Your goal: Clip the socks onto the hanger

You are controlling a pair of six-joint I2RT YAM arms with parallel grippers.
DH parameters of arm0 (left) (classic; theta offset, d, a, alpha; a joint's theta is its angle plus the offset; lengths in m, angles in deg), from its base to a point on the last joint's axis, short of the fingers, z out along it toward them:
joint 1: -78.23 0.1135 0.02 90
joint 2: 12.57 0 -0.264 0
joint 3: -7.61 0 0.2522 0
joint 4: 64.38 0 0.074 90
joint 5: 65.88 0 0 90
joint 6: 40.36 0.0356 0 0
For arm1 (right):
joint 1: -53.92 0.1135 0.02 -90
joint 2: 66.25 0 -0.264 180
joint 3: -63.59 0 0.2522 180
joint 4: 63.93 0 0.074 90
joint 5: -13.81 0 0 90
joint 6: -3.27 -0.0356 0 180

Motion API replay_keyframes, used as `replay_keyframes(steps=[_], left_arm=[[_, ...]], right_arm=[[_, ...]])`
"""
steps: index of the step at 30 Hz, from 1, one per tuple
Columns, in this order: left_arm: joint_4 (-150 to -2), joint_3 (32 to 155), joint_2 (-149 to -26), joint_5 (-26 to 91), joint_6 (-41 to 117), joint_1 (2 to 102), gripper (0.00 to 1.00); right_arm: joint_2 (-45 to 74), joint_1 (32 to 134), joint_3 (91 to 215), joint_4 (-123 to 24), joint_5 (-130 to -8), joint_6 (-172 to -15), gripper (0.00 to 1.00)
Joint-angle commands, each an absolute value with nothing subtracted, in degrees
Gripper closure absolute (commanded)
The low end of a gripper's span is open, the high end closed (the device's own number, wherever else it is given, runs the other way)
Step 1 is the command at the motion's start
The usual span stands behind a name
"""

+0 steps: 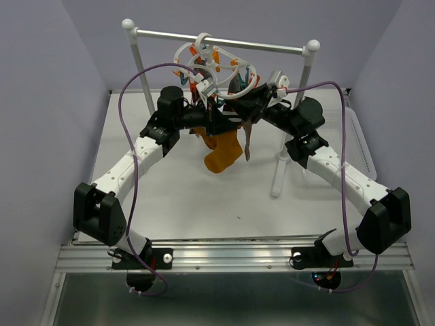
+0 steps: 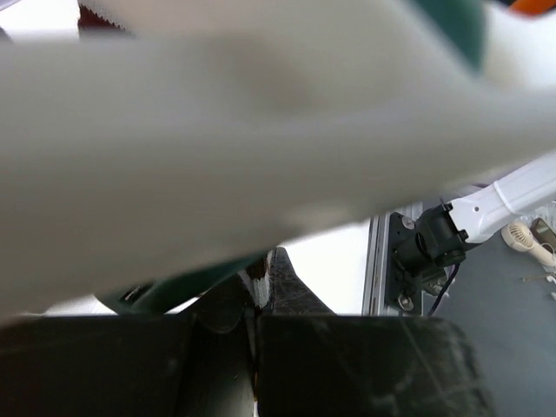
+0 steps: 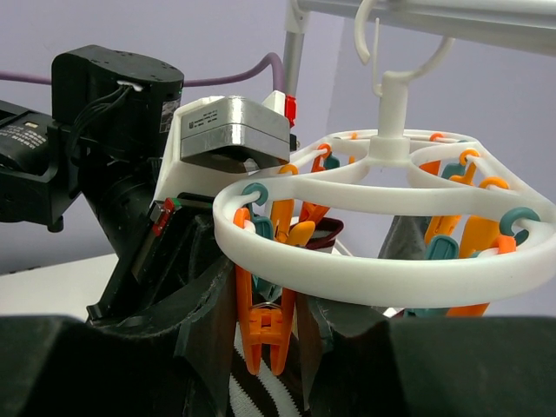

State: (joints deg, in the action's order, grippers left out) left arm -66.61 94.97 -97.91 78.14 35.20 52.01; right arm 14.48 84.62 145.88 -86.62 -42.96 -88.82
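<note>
- Left gripper (image 2: 254, 323): your fingers are pressed flat together. A dark speckled knit tip rises from their seam; I cannot tell whether it is held.
- Right gripper (image 3: 265, 369): your fingers (image 3: 195, 347) stand partly spread on either side of a glossy orange plastic clip (image 3: 265, 326) and a black-and-white striped knit sock (image 3: 261, 395). I cannot tell whether they squeeze either.
- Smooth white moulded plastic oval ring hanger (image 3: 391, 282): hooked on the white two-post rack (image 1: 258, 46), it carries orange and teal pegs.
- Beneath the ring: a limp mustard-orange fabric sock (image 1: 223, 155) and a dark brown sock (image 1: 249, 139) hang, apparently clipped.
- Progress: judged well advanced; the striped sock is your open item.
</note>
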Motion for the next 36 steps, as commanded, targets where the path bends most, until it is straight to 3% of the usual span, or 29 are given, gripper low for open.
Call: replay_keyframes(steps=[1, 16, 36], left_arm=[[-66.4, 94.8, -95.4, 79.4, 37.2, 52.1, 1.0], [-64.8, 92.8, -93.7, 83.8, 40.1, 52.2, 1.0], [-64.0, 94.1, -94.4, 79.6, 36.0, 52.2, 1.0]], right_arm=[[14.1, 84.5, 148.5, -89.2, -42.1, -87.8, 0.99], [15.1, 84.5, 149.2, -89.7, -40.4, -88.1, 0.99], [12.1, 84.5, 147.4, -89.0, -38.4, -90.5, 0.99]])
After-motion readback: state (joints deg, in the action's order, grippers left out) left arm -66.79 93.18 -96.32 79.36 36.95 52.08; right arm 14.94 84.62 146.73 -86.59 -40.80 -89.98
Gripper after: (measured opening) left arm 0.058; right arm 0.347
